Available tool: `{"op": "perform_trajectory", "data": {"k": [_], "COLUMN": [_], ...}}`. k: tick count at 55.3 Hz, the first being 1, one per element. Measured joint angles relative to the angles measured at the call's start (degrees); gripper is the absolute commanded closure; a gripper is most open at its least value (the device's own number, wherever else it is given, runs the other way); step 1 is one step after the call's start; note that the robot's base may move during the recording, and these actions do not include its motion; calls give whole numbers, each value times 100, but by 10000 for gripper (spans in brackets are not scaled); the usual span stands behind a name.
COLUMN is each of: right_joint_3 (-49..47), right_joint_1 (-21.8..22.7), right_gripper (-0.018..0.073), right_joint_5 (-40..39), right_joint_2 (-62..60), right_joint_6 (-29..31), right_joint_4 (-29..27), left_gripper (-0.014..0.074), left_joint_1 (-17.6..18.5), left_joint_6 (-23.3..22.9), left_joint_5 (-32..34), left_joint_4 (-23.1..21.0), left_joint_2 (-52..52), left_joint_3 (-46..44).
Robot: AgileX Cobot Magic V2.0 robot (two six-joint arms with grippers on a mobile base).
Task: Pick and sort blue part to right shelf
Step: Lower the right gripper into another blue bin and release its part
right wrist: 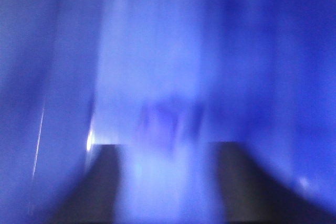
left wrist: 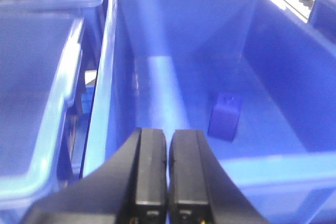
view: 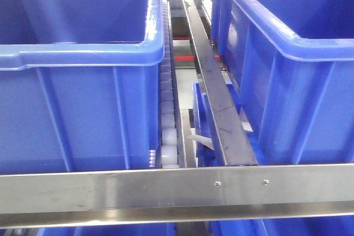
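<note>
In the left wrist view a small blue block-shaped part lies on the floor of a deep blue bin, ahead and to the right of my left gripper. The left gripper is shut and empty, its black fingers pressed together above the bin's near rim. The right wrist view is heavily blurred: my right gripper is open, its two dark fingers wide apart, inside a blue bin. A blurred darker blue shape sits just ahead between them; I cannot tell whether it is a part.
The front view shows two large blue bins, left and right, on a rack. A metal crossbar runs across the front, a dark metal rail and a white roller track between them. Neither arm shows there.
</note>
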State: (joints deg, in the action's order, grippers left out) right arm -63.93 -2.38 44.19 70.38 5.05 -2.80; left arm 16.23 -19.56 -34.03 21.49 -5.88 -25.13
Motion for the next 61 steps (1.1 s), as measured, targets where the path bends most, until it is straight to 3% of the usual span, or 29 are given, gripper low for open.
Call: {"op": "perform_trajectory", "data": {"k": [7,28,41,61], "right_joint_3": [785,3330,4230,4282], "right_joint_1": [0,0,0,0], "right_gripper": [472,471,471,471], "right_joint_5": [-209,-1421,-1376,-1553], "right_joint_2": [-997,-4846,-6856,-7118], "right_joint_6": [16,16,29,29], "right_joint_4": [0,0,-3,-13], "left_gripper": [472,472,472,472], "left_joint_1": [0,0,0,0], "left_joint_6": [-10,-10,-10,-10], "left_joint_5": [-15,-15,-15,-4], "left_joint_4": [12,55,130,152], "left_joint_2": [26,35,35,35], "left_joint_3": [93,108,108,108]}}
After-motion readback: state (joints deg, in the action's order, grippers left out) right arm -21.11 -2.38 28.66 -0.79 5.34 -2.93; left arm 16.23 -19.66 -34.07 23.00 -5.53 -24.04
